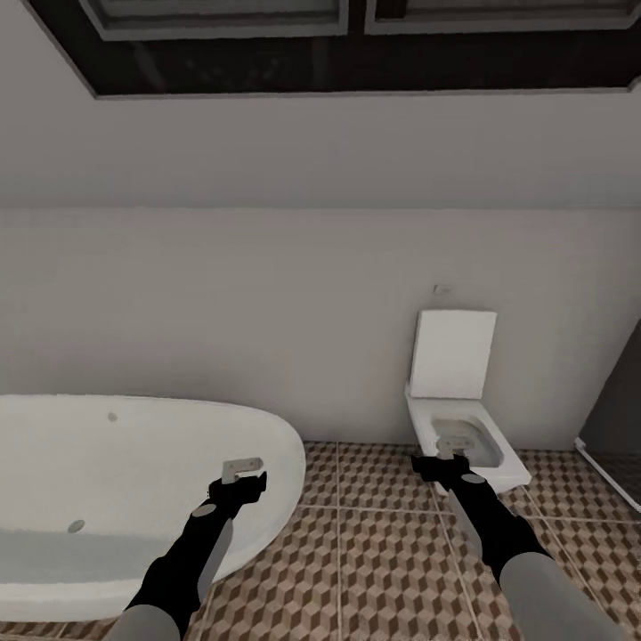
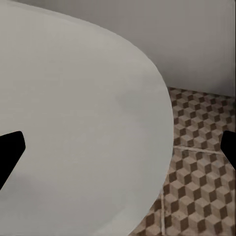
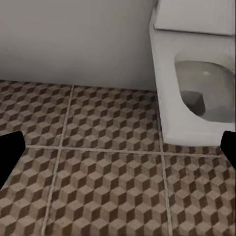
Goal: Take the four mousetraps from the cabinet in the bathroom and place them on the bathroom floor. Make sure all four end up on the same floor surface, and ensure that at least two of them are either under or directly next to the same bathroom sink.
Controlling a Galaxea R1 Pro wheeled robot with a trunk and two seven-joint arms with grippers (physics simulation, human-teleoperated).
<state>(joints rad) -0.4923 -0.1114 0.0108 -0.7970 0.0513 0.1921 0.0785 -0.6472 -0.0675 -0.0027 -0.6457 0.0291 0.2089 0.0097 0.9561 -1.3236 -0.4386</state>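
The mousetraps and the cabinet are out of view. The bathroom floor (image 1: 383,552) of brown cube-pattern tiles spreads ahead of me. My left gripper (image 1: 239,485) hangs over the rim of a white bathtub (image 1: 107,481). In the left wrist view its fingertips (image 2: 12,142) stand wide apart with nothing between them, so the left gripper (image 2: 118,147) is open. My right gripper (image 1: 442,465) hovers above the tiles just before the toilet (image 1: 463,427). The right gripper (image 3: 118,147) is open too and holds nothing.
The bathtub (image 2: 73,123) takes up the left side, the toilet (image 3: 196,88) stands against the back wall at right. A dark panel (image 1: 619,409) rises at the far right. Open tiles (image 3: 108,147) lie between tub and toilet. A small grey piece (image 1: 242,466) sits by the left gripper.
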